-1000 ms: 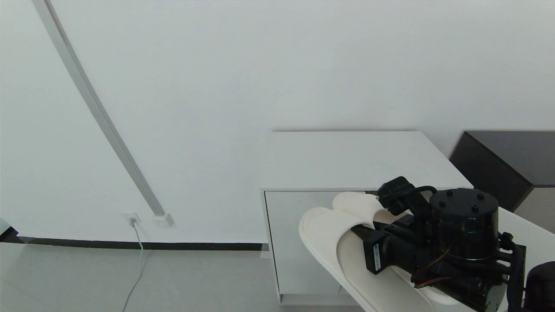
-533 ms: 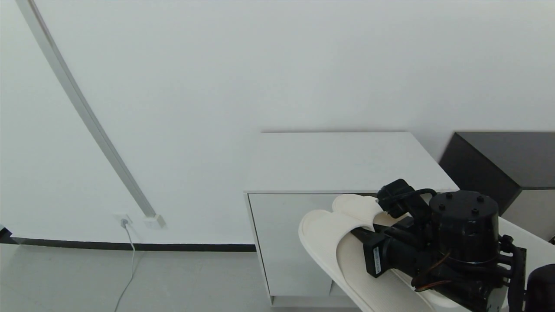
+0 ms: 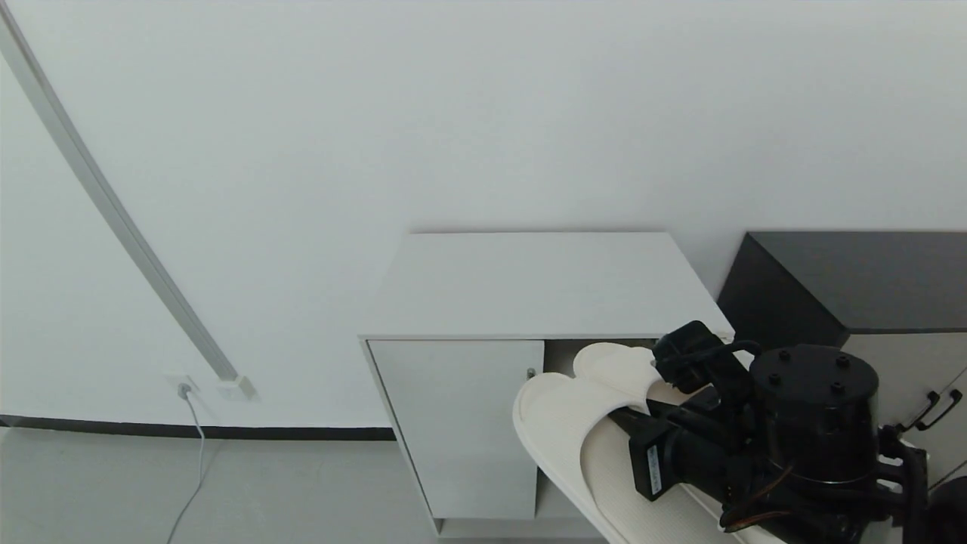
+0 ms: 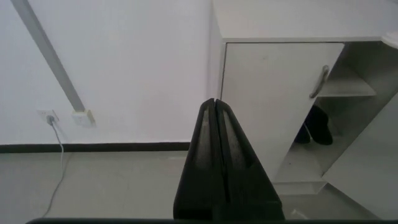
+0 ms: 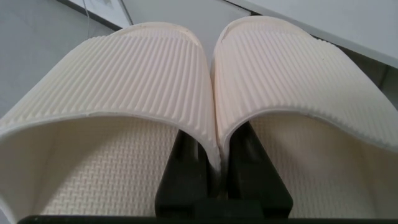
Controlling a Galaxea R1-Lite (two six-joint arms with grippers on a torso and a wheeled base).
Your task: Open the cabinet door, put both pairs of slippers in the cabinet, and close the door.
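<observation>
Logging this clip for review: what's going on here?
The right gripper is shut on a pair of cream slippers, pinching their inner edges together and holding them in front of the white cabinet. The cabinet's left door is closed. The right side stands open, showing a shelf and something dark lower down that I can't identify. The left gripper is shut on nothing, held back from the cabinet. The slippers are not yet inside.

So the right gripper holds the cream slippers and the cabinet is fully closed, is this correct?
Not quite. The right gripper does hold the cream slippers, but the cabinet is not fully closed: the left wrist view shows one door shut and the compartment beside it open, with a shelf inside.
</observation>
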